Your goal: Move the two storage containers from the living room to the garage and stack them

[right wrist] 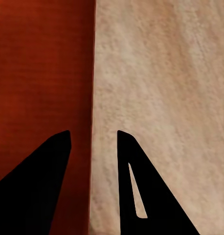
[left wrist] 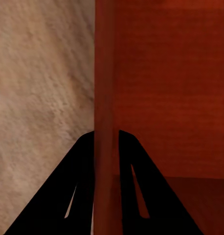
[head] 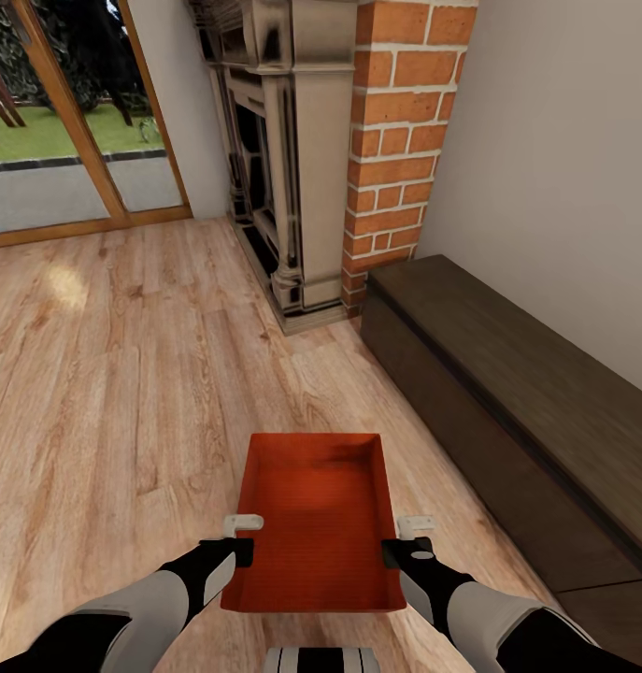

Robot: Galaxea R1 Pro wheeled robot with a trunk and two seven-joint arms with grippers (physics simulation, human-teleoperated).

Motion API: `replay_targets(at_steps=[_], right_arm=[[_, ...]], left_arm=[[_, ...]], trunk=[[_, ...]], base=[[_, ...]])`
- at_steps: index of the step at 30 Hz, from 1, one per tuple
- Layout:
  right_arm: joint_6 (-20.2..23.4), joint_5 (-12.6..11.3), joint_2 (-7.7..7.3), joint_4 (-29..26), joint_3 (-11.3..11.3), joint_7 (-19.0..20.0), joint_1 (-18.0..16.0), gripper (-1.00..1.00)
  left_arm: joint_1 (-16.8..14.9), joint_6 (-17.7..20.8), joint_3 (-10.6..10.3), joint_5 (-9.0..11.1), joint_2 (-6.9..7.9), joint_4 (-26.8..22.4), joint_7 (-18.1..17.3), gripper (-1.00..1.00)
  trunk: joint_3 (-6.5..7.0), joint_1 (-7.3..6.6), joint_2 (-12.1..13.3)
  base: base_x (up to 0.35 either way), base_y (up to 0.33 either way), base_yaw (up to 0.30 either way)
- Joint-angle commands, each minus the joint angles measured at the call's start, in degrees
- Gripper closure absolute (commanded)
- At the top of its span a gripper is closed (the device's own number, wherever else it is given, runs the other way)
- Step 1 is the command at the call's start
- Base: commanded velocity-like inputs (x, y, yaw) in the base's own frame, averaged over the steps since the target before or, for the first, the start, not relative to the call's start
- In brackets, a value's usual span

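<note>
Orange-red, low-walled storage container (head: 316, 509) sits over light wood planks (head: 115, 374).

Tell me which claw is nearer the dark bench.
Right. The right claw sits at the bin's wall facing the bench; the left claw is clamped on the bin's opposite wall, farther away.

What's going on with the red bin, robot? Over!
Left gripper shut on bin wall. Right gripper open astride other wall. Bench close on right.
</note>
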Motion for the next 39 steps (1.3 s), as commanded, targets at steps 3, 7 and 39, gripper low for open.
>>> replay_targets(at_steps=[3, 7, 39], right_arm=[[-0.3, -0.7, 0.00, 0.1, 0.3, -0.4, 0.0, 1.00], [-0.3, -0.7, -0.01, 0.1, 0.3, -0.3, 0.0, 1.00], [-0.4, -0.6, -0.01, 0.0, 0.2, -0.3, 0.0, 1.00]], left_arm=[[0.0, 0.4, -0.2, -0.6, -0.01, -0.1, 0.4, 1.00], [0.0, 0.4, -0.2, -0.6, -0.01, -0.1, 0.4, 1.00], [0.0, 0.5, -0.2, -0.6, -0.01, -0.1, 0.4, 1.00]], trunk=[[-0.04, -0.01, 0.0], [-0.04, -0.01, 0.0], [4.45, -5.50, 10.0]], base=[[0.000, 0.000, 0.000], [0.000, 0.000, 0.000], [0.000, 0.000, 0.000]])
